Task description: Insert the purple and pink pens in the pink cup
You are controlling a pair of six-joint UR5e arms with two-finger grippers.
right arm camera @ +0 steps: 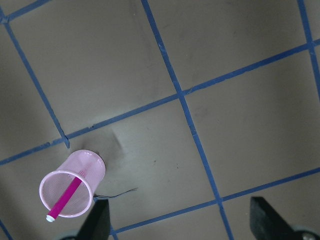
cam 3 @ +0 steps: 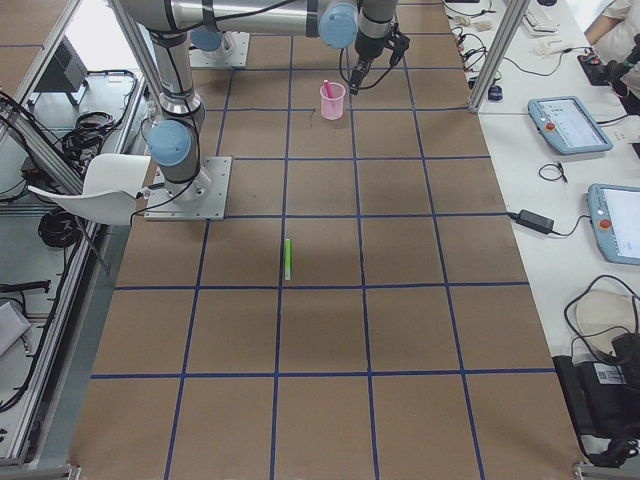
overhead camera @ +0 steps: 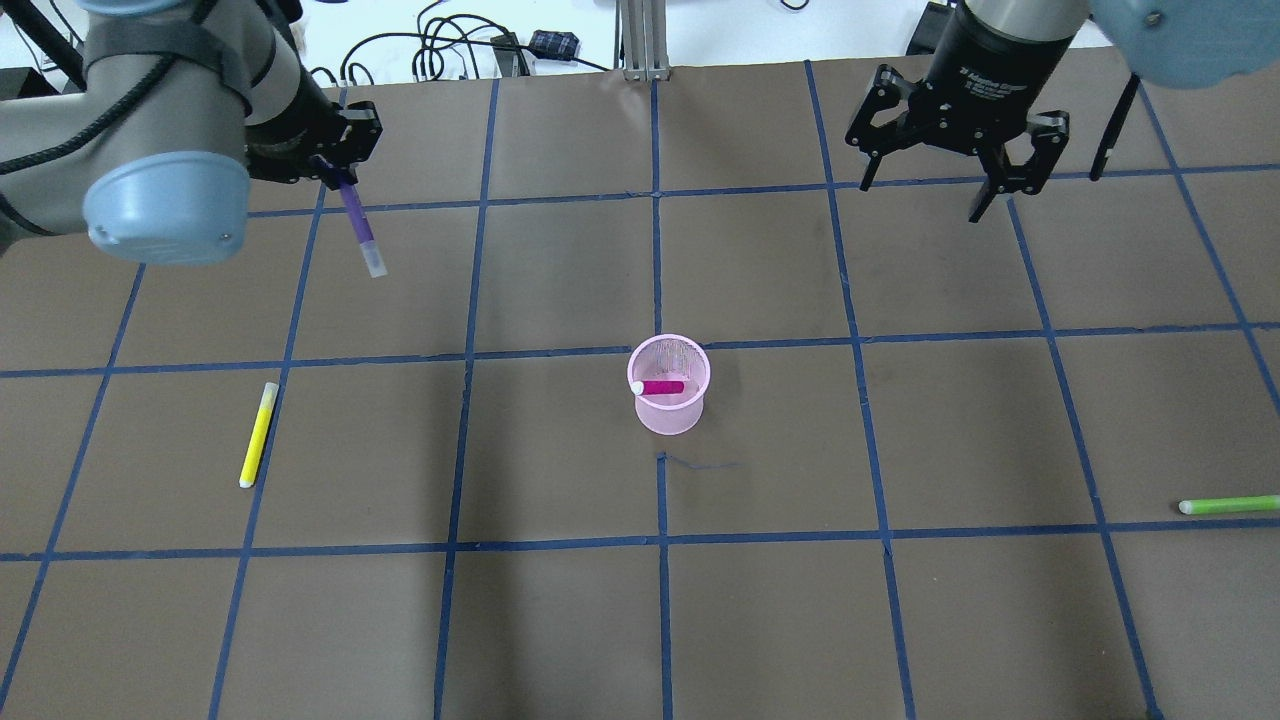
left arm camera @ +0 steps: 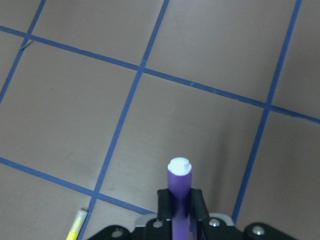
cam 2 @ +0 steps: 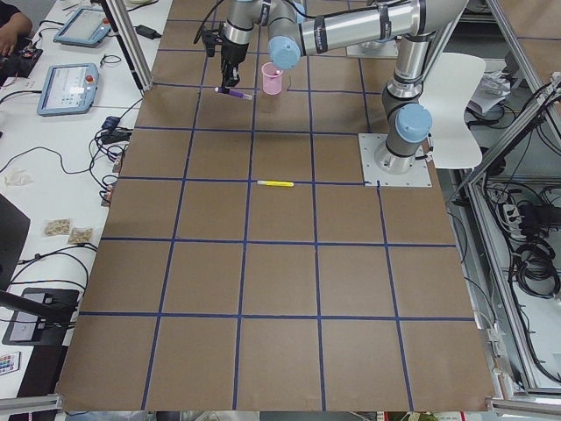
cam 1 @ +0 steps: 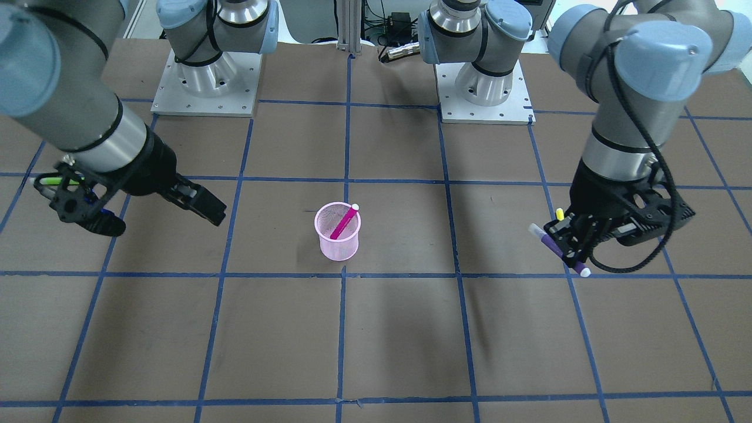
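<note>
The purple pen [left arm camera: 178,200] is clamped slantwise between the closed fingers of the left gripper [overhead camera: 340,178], which is held above the table [overhead camera: 760,600], well to the left of the pink cup [overhead camera: 668,415] and beyond it from the robot. The pink pen [overhead camera: 660,387] is leaned inside that cup. The right gripper [overhead camera: 922,200] is pointed downward beyond the cup's right, its fingers spread wide apart

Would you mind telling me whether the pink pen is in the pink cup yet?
In: the pink pen leans inside the pink cup, its white end at the rim.
</note>
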